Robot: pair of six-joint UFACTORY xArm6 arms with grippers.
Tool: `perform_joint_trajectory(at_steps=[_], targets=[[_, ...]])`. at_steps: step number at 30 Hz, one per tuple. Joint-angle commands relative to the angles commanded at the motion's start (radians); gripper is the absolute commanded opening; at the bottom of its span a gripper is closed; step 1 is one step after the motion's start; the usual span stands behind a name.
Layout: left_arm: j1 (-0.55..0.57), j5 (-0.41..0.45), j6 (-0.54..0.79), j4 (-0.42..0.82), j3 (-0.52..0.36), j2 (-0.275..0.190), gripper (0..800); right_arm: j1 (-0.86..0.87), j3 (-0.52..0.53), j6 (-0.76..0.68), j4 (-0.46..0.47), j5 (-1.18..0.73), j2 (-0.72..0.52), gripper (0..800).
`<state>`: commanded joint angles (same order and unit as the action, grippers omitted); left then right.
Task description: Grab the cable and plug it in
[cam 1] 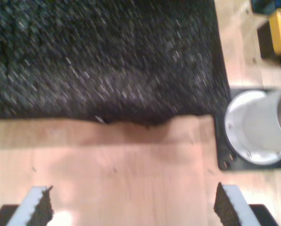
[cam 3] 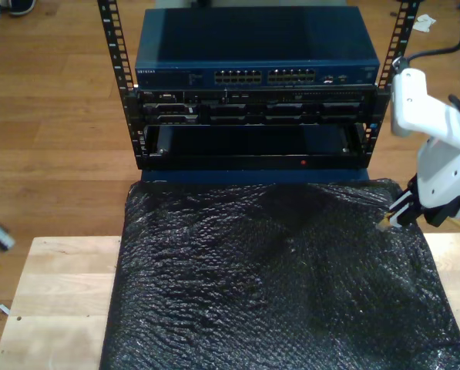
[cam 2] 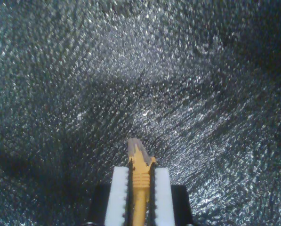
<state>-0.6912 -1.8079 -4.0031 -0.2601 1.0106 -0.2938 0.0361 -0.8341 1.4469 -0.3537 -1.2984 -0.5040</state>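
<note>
While the cable (cam 2: 140,176) is already caught and lifted, the plugging itself is not yet done, as far as I can judge. My second gripper (cam 2: 140,181) has its white fingers (cam 2: 117,195) pressed together on the yellow-orange boot of the cable, with the small pale plug tip poking out past them above the black bubbly mat (cam 2: 187,84). In the exterior view that gripper (cam 3: 393,219) hangs at the view's right edge of the mat (cam 3: 276,285), well short of the network switch (cam 3: 256,58) in the rack (cam 3: 253,116), so carrying the plug over and seating it in one of the sockets (cam 3: 276,77) remains. A thin yellow strand trails off behind the arm. My first gripper (cam 1: 131,207) is spread wide and empty over the bare wooden table (cam 1: 121,165), just beside the mat's edge.
</note>
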Motion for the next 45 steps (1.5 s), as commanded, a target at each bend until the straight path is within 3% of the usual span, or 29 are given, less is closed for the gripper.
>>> perform_joint_trajectory(at_steps=[5,11,16,21,35,45], targets=[[-0.133,0.009,0.181,0.072,-0.08,-0.008,799,-0.002,0.006,0.0,0.003,0.002,0.02,1],[-0.269,0.034,0.354,0.129,-0.187,-0.052,799,-0.003,0.006,-0.002,0.012,0.002,0.034,1],[-0.365,0.123,0.445,0.196,-0.315,-0.104,799,-0.003,0.011,-0.002,0.012,0.023,0.044,1],[-0.419,0.175,0.512,0.235,-0.411,-0.143,800,-0.005,0.026,0.0,0.012,0.029,0.046,1],[-0.546,0.295,0.585,0.328,-0.609,-0.175,800,-0.005,0.029,0.0,0.017,0.031,0.06,1],[-0.583,0.315,0.631,0.338,-0.66,-0.238,800,-0.048,0.029,0.0,0.037,0.094,0.071,1]])
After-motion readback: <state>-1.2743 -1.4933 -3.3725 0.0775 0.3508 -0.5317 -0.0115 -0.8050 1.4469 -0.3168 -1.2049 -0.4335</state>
